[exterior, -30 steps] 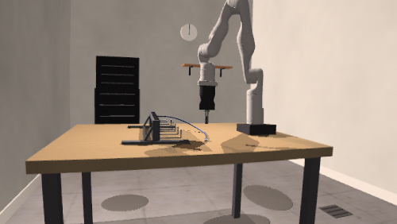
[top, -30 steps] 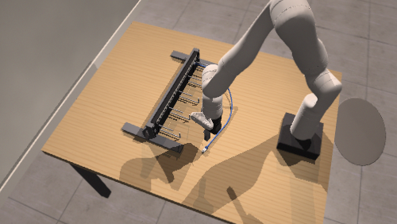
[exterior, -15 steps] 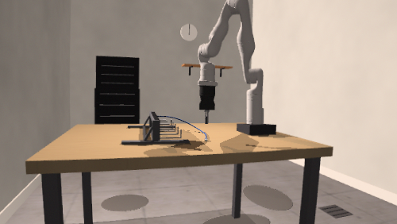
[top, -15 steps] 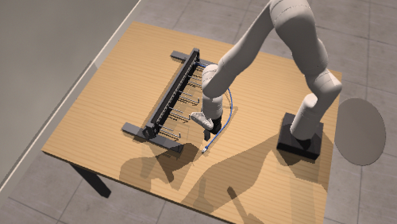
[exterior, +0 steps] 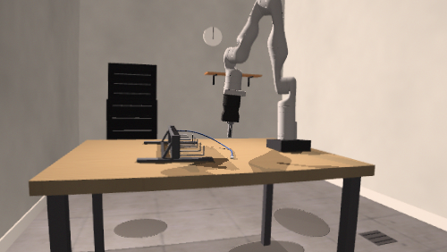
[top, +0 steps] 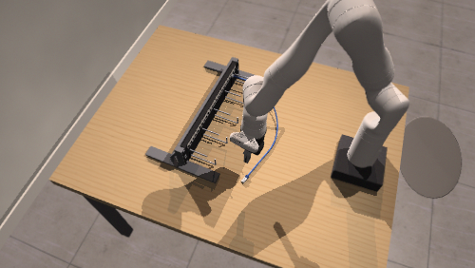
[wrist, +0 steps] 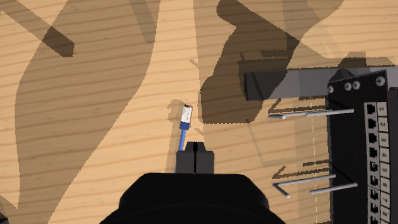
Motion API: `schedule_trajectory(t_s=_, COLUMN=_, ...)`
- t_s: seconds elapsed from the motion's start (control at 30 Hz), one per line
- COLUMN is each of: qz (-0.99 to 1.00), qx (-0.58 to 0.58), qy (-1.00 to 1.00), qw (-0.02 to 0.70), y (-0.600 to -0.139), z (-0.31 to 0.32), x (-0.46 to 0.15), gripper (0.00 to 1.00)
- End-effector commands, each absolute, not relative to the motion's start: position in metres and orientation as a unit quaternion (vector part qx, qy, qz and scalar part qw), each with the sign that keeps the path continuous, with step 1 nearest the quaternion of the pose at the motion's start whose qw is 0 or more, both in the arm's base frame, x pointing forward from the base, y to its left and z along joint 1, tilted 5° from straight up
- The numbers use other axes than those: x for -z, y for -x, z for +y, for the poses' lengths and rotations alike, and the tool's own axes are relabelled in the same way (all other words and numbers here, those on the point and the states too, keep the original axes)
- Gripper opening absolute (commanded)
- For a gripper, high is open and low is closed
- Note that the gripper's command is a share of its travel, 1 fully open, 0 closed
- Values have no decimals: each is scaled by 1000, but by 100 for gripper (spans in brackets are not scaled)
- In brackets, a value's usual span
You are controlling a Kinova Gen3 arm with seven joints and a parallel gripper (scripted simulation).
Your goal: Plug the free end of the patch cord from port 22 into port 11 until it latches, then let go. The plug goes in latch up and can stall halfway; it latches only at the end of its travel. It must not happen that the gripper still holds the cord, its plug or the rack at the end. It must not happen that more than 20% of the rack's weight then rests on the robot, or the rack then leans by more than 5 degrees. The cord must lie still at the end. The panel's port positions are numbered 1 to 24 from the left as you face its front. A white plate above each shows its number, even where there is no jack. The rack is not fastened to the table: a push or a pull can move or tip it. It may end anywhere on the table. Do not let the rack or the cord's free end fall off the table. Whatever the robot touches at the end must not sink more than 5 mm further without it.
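The gripper's fingers [top: 247,156] [exterior: 230,130] are closed together with nothing between them, pointing down above the wooden tabletop [top: 304,157] [exterior: 112,172] [wrist: 135,150]. The patch cord's free plug [top: 244,180] [exterior: 231,156] [wrist: 186,114], clear with a blue end, lies on the tabletop near the rack's foot [top: 204,174] [exterior: 192,159] [wrist: 257,86], outside any port. From it the blue cord [top: 277,128] [exterior: 210,137] [wrist: 183,139] curves back to the upright black patch panel [top: 209,110] [exterior: 174,145] [wrist: 346,135]. Square ports line the panel's face; those at its near end in the wrist view hold no plugs.

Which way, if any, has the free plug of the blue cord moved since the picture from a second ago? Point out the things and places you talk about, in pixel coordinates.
No visible move: in the top view, the free plug [top: 244,180] [exterior: 231,157] [wrist: 186,114] lies at the same spot relative to the rack's near foot [top: 209,175].
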State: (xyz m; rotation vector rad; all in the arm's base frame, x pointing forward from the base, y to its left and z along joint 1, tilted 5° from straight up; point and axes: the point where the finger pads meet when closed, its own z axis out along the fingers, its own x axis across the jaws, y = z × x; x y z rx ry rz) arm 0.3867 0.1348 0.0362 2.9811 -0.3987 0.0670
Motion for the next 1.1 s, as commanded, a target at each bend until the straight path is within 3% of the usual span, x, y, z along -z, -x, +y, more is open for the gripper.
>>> schedule_trajectory(t_s=0.0, qz=-125, qx=-27, qy=-990, qw=65, y=-387, z=138, x=-40, gripper=0)
schedule_trajectory(t_s=0.57, qz=199, qx=-118, qy=-960, qw=157, y=-422, z=103, x=-93, gripper=0)
schedule_trajectory(t_s=1.07, qz=520, qx=-178, qy=-796, qw=253, y=-460, z=100, x=-158, gripper=0)
